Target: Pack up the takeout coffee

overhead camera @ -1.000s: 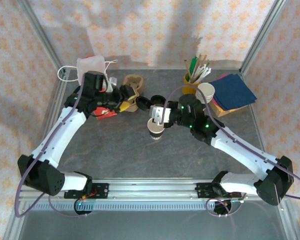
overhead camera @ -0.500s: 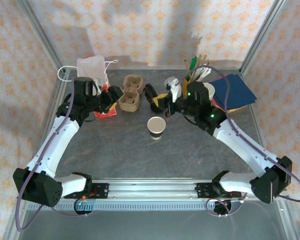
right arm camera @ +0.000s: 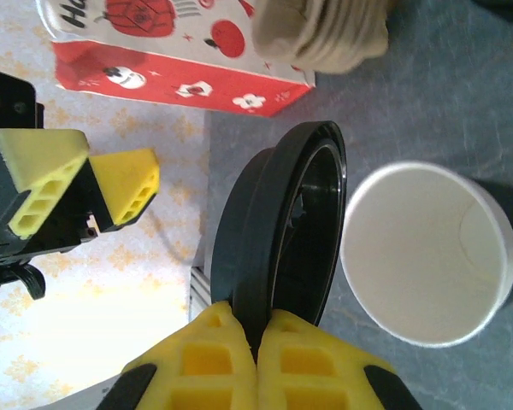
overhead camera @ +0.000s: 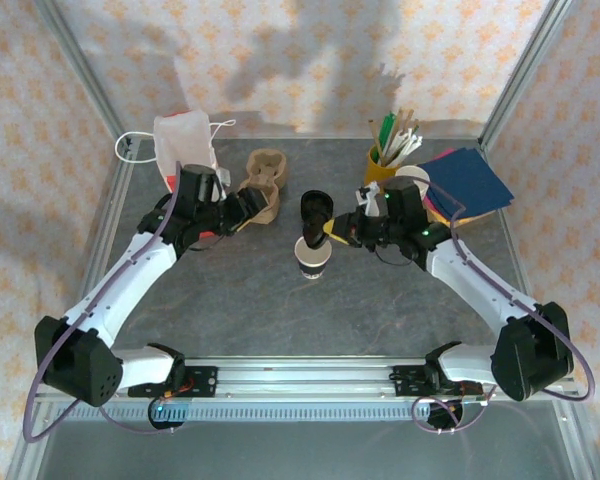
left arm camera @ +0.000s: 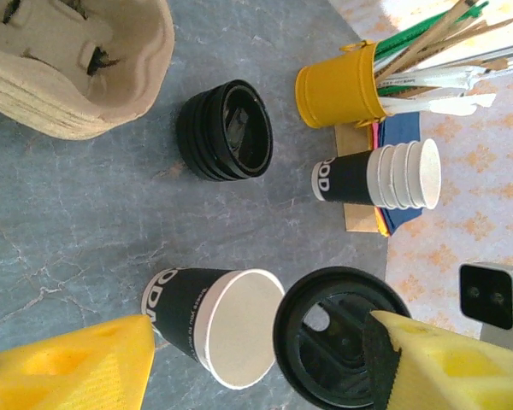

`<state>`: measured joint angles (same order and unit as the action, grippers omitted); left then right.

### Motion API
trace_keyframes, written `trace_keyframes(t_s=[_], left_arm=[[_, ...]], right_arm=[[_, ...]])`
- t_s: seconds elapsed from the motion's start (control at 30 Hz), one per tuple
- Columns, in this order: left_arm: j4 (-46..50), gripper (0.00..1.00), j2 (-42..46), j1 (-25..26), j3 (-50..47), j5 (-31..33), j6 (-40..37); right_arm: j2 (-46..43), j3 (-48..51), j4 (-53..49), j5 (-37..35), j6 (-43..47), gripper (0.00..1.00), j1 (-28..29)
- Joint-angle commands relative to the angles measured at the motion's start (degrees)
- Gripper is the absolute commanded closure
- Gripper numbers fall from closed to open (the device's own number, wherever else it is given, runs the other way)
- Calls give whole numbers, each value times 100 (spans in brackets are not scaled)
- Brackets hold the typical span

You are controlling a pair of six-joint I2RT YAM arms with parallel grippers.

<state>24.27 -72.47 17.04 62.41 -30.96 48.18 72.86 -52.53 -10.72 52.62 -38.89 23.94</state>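
Where the cup stood: the paper cup (overhead camera: pixel 313 257) was upright at mid-table, mouth open and unlidded, apart from the other items.
Lid: the black lid (right arm camera: pixel 282 231) hung on edge just beside the cup's rim (right arm camera: pixel 423 252), its disc close to vertical, its hollow side apparently turned toward the mouth.
Relation that mattered: the lid lay just off the far side of the mouth, not over it, so I judged it needed tipping flat and shifting across before pressing down.
Right gripper: the right gripper (right arm camera: pixel 261 342) had its yellow fingers (right arm camera: pixel 209 359) pinched together on the lid's rim; this arm was the nearer one.
Left gripper: the left gripper (left arm camera: pixel 261 350) was off to the cup's left by the pulp carrier (overhead camera: pixel 263 185), fingers (left arm camera: pixel 68 367) apart and holding nothing; cup and lid showed between them from afar.
Risk: a tilted press could tip the light cup, which nothing steadied.
Surroundings: spare lids (left arm camera: pixel 227 128), stacked cups (left arm camera: pixel 376 175) and the yellow stirrer cup (left arm camera: pixel 338 85) sat behind.
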Motion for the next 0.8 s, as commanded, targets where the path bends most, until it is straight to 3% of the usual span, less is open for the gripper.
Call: trace_keyframes(t_s=[0.0, 0.2, 0.43, 0.77], left_arm=[[-273, 33, -72, 71, -40, 152, 112], [-224, 34, -88, 89, 8, 173, 95], [-192, 34, -53, 89, 3, 213, 77], [-170, 34, -107, 89, 12, 222, 42]], right_arm=[[-45, 310, 373, 185, -570, 100, -30], [53, 607, 510, 163, -670, 100, -39], [158, 640, 327, 52, -544, 79, -47], [374, 595, 109, -155, -306, 76, -51]])
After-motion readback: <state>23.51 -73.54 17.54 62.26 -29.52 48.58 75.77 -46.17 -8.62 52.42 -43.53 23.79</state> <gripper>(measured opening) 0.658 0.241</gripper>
